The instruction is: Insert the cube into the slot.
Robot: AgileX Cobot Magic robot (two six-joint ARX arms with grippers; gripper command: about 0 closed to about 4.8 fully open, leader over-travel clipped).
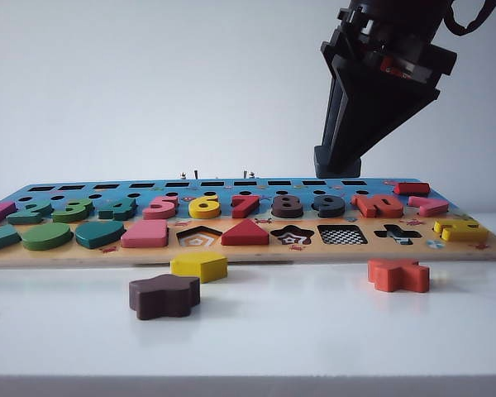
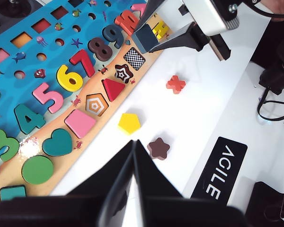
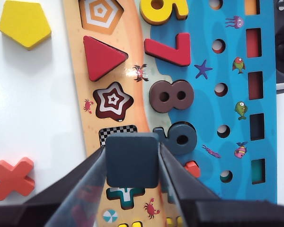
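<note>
The right gripper (image 3: 132, 161) was clamped on the cube (image 3: 132, 160), one finger on each of two opposite edges. It hung above the board (image 1: 256, 248), and in the right wrist view the cube covered most of the slot (image 3: 117, 133), only a strip of checkered floor showing past its far edge. In the exterior view the slot (image 1: 342, 235) lay open between the star cut-out (image 1: 293, 236) and the cross cut-out (image 1: 397, 235), with the right gripper (image 1: 339, 161) raised behind that stretch of board. From the left wrist view the cube (image 2: 145, 38) sat just beyond the slot (image 2: 134, 58), off the board's surface.

Three loose pieces lay on the table (image 1: 248, 339) in front of the board: one yellow pentagon (image 1: 199, 265), one brown star (image 1: 164, 295) and one orange cross (image 1: 398, 275). Four shape cut-outs stood unfilled: pentagon (image 1: 198, 238), star, square and cross. One red triangle (image 1: 245, 232) sat seated between the pentagon and star cut-outs.

The left gripper (image 2: 134, 163) hovered over the table near the brown star, its two fingers brought together to a point, with nothing between them.
</note>
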